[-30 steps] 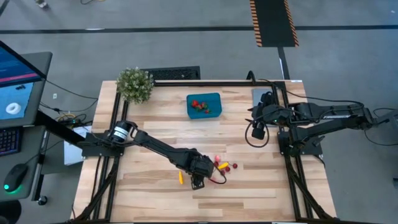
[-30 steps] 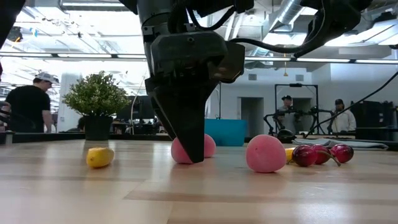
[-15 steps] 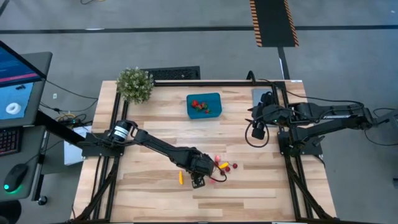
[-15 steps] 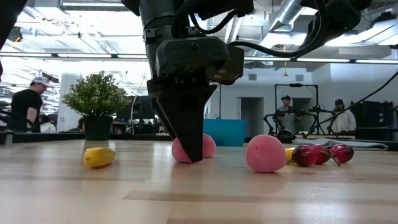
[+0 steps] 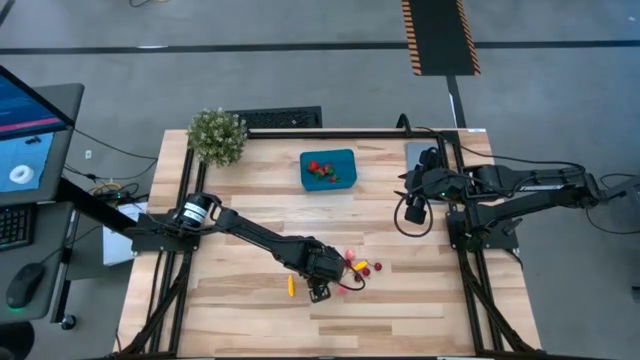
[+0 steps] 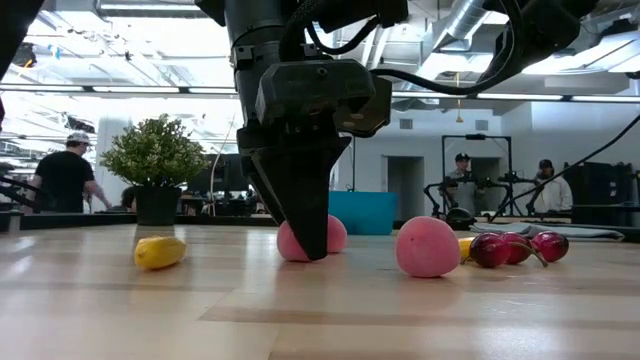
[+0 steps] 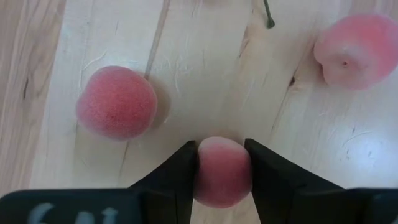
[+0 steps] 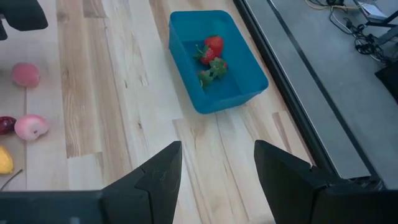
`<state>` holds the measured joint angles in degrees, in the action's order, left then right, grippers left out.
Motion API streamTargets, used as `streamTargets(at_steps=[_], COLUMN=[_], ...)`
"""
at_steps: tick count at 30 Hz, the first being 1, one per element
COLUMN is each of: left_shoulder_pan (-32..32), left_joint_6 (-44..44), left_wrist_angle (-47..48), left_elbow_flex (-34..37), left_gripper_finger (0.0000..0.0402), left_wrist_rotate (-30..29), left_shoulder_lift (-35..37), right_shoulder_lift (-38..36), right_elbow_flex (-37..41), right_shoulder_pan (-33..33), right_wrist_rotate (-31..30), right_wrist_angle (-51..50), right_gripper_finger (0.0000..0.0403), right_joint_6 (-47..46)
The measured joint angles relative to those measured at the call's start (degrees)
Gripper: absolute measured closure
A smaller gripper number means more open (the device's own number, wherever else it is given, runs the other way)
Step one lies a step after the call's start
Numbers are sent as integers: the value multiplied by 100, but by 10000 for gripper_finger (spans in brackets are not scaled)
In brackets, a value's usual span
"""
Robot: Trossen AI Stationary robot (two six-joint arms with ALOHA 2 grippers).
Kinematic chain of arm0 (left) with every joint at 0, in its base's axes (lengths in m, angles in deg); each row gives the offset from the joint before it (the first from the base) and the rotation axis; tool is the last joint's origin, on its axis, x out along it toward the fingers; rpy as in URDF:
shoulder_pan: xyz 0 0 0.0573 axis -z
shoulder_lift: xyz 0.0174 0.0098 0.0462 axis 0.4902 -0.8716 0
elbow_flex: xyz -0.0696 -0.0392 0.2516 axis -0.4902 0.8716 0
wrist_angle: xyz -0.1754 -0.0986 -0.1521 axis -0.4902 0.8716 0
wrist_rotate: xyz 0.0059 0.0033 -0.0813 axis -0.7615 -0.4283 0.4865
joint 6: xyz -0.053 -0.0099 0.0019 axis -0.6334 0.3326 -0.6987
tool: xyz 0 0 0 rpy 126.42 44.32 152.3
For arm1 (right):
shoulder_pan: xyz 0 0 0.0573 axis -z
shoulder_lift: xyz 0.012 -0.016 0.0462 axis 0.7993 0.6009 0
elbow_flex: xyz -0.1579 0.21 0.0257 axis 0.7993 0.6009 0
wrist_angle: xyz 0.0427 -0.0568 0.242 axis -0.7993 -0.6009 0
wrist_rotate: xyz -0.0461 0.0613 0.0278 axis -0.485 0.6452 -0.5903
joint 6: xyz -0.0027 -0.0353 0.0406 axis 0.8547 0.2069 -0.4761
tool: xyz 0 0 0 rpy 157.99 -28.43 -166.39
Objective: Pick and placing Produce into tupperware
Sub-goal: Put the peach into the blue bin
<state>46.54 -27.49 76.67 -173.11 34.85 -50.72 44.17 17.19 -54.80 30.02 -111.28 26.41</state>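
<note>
- Left gripper is clenched on a pink fruit, one finger pressed against each side, as its wrist view shows; the fruit rests on the desk, not yet lifted.
- From the low view, the dark fingers point straight down to the wood, with the pink fruit partly hidden behind them.
- Blue container sits toward the far middle of the desk, well apart from this pick. It already holds a red strawberry and a few more small red and green pieces.
- Much is left, by my reading: a second pink fruit, dark red cherries, and a yellow piece lie loose on the desk near the gripper.
- Left arm reaches from its base diagonally across to the near middle of the desk, wrist bent downward.
- Right gripper waits with fingers spread, empty, held above the desk's right side and facing the container.
</note>
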Motion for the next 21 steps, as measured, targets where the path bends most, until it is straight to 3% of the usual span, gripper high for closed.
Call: streamTargets(at_steps=[21], left_shoulder_pan=[2], left_joint_6=[-205], left_wrist_angle=[150], left_elbow_flex=[-303], left_gripper_finger=[287], left_wrist_rotate=[120], left_shoulder_lift=[-28], right_shoulder_lift=[-1], right_elbow_flex=[0], right_shoulder_pan=[0], right_wrist_rotate=[0], right_wrist_angle=[-2], right_gripper_finger=[178], right_joint_6=[4])
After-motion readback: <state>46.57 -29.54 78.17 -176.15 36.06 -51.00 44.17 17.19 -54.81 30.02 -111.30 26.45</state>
